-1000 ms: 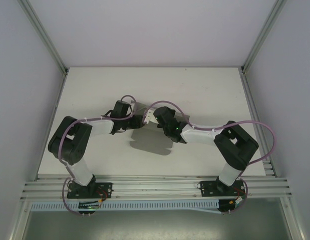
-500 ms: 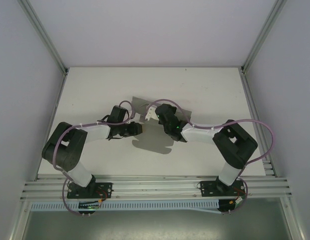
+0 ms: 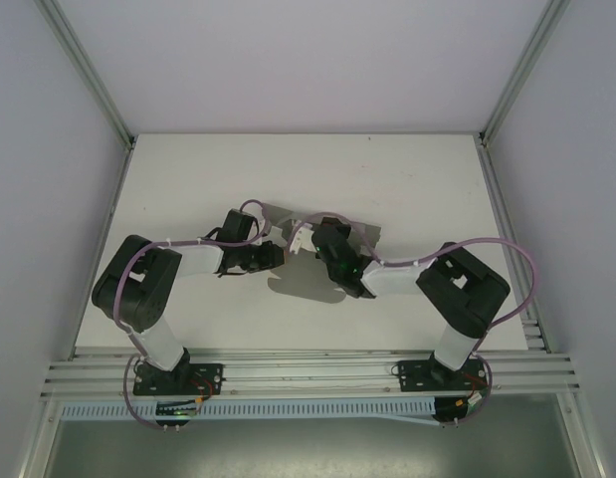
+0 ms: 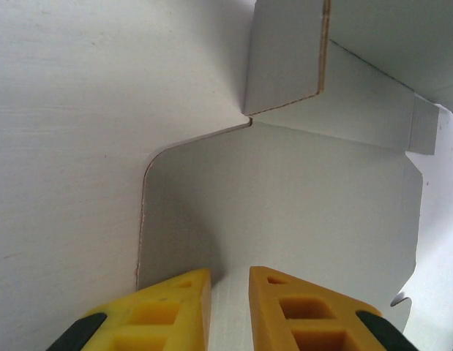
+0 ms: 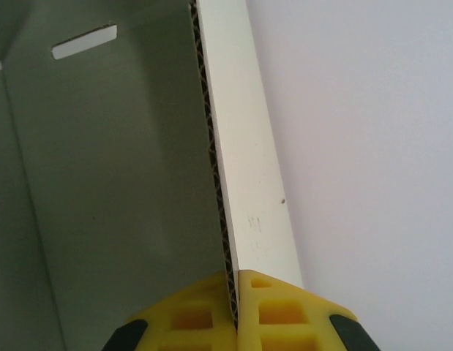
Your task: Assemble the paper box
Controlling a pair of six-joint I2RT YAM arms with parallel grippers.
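The right end effector is pressed together on the corrugated edge of the paper box. A grey panel runs straight ahead from its tips, with a slot near the far end. The left end effector has its yellow fingers a narrow gap apart at a rounded flap; I cannot tell whether they pinch it. Beyond that flap a folded tab stands up. The white bench stretches past both.

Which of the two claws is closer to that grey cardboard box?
Right. The right gripper is clamped on a panel edge of the paper box. The left gripper sits at a rounded flap, fingers slightly apart, contact unclear.
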